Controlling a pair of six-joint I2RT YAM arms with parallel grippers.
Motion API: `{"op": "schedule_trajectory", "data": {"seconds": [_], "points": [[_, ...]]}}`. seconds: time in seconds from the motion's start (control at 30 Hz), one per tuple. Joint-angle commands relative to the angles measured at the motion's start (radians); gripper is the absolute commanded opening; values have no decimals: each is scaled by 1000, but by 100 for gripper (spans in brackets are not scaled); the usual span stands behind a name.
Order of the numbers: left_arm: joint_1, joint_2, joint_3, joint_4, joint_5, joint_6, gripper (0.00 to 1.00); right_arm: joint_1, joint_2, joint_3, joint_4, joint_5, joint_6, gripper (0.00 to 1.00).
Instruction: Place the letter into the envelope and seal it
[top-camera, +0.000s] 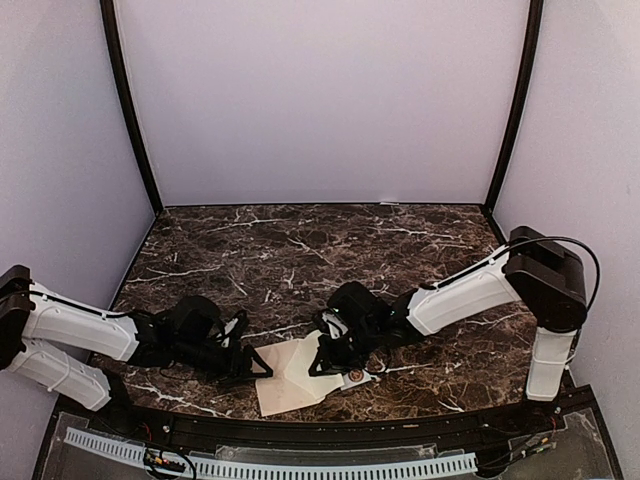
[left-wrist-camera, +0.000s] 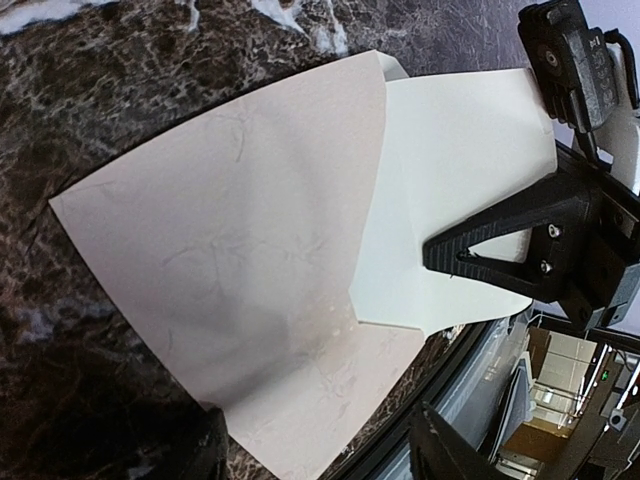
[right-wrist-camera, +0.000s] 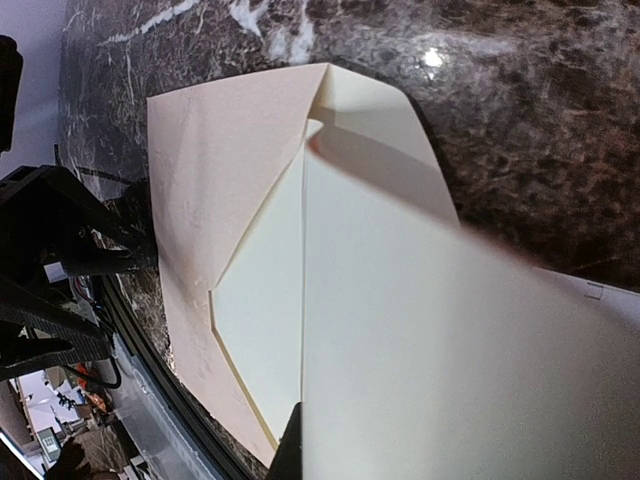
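Left gripper (top-camera: 250, 362): jaws apart and clamped on nothing. The near corner of the envelope lies in the gap between its fingers (left-wrist-camera: 440, 450). Whether either finger touches the paper cannot be told.
Right gripper (top-camera: 330, 358): jaws together, pinched on the near end of the letter, whose sheet rises from the table towards the wrist.
Letter (left-wrist-camera: 455, 170): cream, paler than the envelope. Its far end is at the envelope's mouth and partly under the tan panel. How far in it sits cannot be told.
Envelope (top-camera: 285, 388): pinkish-tan, flat on the table near the front edge, between the two grippers.
Table (top-camera: 300, 250): dark marble with white veining.
Card (top-camera: 356, 377): small, white, printed with circles. It lies just beside the right gripper and the envelope's right side.
In the way: the right gripper and the raised sheet hide part of the mouth from above.
Top view only: both arms reaching inward.
Left wrist and top views: the right gripper's black fingers closing to a point on the letter.
Both wrist views: a notch in the tan panel showing cream paper inside.
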Motion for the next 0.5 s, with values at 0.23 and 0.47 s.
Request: {"op": "schedule_trajectory", "data": {"seconds": [0.23,0.47], "points": [[2,15,4,-63,-24,24,60,1,19,25,60,-37,-23,0],[2,17,4,-40,-14,26,60,5,39,50,52,-54,-35,0]]}}
